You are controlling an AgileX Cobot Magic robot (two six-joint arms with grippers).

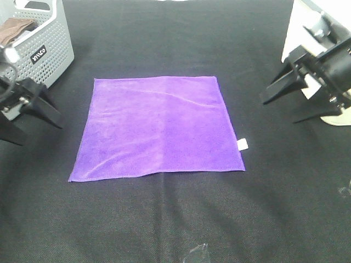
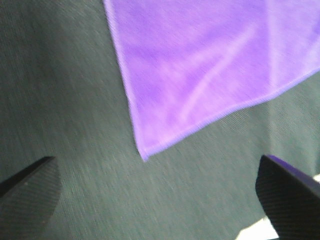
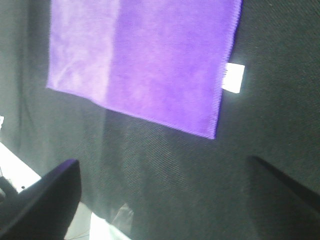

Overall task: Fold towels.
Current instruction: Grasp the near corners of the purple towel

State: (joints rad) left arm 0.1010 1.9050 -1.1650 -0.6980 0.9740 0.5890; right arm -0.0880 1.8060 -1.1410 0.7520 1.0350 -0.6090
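Note:
A purple towel (image 1: 156, 131) lies spread flat on the black table, with a small white tag (image 1: 242, 144) at its right edge. My left gripper (image 1: 34, 115) is open and empty, left of the towel and apart from it. My right gripper (image 1: 288, 107) is open and empty, right of the towel. The left wrist view shows a towel corner (image 2: 145, 155) between my spread fingers (image 2: 290, 195). The right wrist view shows the towel (image 3: 145, 60), its tag (image 3: 233, 77) and both fingers (image 3: 45, 205).
A grey perforated basket (image 1: 41, 46) with brown cloth (image 1: 13, 28) inside stands at the back left. A white object (image 1: 307, 27) sits at the back right. Black cloth (image 1: 181, 219) covers the table in front of the towel.

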